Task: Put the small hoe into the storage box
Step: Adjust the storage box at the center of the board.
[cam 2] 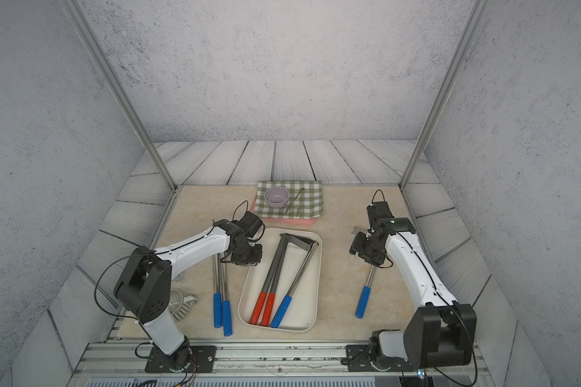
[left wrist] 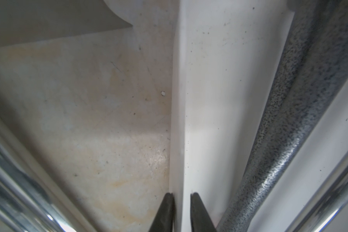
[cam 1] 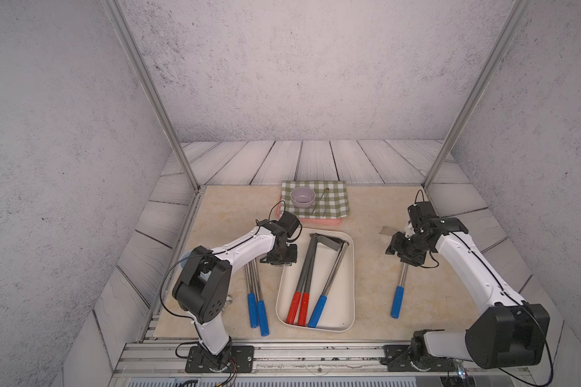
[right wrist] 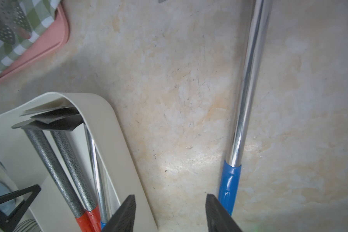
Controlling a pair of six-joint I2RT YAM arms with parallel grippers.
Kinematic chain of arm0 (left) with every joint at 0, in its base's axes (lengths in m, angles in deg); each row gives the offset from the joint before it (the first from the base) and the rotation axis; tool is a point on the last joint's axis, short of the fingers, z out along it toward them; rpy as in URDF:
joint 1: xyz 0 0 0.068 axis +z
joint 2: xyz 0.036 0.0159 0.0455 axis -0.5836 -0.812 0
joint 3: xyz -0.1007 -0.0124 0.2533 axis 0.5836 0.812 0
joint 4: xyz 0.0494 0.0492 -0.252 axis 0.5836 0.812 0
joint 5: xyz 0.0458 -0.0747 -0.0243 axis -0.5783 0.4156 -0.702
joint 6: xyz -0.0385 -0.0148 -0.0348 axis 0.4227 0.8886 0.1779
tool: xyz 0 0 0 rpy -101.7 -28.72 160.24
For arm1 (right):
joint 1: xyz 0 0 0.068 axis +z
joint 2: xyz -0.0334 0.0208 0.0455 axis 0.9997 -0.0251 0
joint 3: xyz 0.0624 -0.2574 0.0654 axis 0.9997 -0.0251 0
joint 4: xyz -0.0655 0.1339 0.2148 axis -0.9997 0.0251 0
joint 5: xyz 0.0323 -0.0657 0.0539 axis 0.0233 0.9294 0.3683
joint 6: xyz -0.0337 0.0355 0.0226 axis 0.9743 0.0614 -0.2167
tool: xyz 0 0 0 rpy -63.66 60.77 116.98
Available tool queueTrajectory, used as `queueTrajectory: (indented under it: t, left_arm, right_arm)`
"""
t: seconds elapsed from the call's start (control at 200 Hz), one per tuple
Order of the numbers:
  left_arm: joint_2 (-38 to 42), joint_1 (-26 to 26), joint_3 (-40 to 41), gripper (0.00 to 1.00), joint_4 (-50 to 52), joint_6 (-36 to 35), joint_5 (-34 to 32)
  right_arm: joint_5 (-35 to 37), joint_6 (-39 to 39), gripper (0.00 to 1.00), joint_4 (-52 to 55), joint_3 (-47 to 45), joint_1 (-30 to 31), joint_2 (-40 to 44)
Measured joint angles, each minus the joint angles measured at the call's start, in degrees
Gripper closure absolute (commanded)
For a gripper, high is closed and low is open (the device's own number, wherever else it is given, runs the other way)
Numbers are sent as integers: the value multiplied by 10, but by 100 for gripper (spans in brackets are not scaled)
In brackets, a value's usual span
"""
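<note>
The cream-white storage box point(cam 1: 336, 301) point(cam 2: 303, 301) lies mid-table holding two red-handled hoes point(cam 1: 299, 306) and one blue-handled hoe point(cam 1: 317, 310). Two more blue-handled hoes point(cam 1: 257, 310) lie left of it. One small hoe point(cam 1: 397, 301) point(right wrist: 247, 80) with a chrome shaft and a blue grip lies to the right. My left gripper point(cam 1: 280, 259) point(left wrist: 181, 195) is part open around the box's left wall point(left wrist: 205, 80), one finger on each side. My right gripper point(cam 1: 404, 253) point(right wrist: 170, 197) hangs open over bare table between the box point(right wrist: 117, 140) and the right hoe, holding nothing.
A pink tray point(cam 1: 311, 221) point(right wrist: 48, 46) under a green checked cloth point(cam 1: 316, 197) carries a pale bowl point(cam 1: 303, 196) behind the box. A white ribbed object point(cam 2: 182, 303) sits by the left arm's base. Frame posts stand at the back corners.
</note>
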Motion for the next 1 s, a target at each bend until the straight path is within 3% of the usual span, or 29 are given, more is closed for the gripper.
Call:
queueTrajectory:
  t: [0.345,0.771,1.001]
  left_arm:
    - [-22,-17,-24,81,-14,21,10]
    - [-22,-23,-18,83,-29,53,14]
    - [-22,-23,-8,91,-39,75,14]
  right_arm:
    - [49,11,30,17,-3,-42,-36]
    - [62,13,30,-10,-34,-93,-94]
    - [62,13,30,-30,-30,-103,-127]
